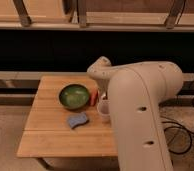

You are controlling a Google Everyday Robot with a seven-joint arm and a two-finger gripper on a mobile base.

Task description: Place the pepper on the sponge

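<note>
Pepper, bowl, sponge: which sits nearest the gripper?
The pepper, the slim red-orange piece just right of the green bowl. The gripper hangs right beside it; the blue sponge lies farther toward the table's front.

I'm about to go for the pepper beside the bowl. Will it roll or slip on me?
The pepper is slim and rounded, so it may roll if nudged sideways. It is far smaller than the green bowl beside it, so it is probably light. The claw sits just right of it, above the white cup; a careless push could tip that.
</note>
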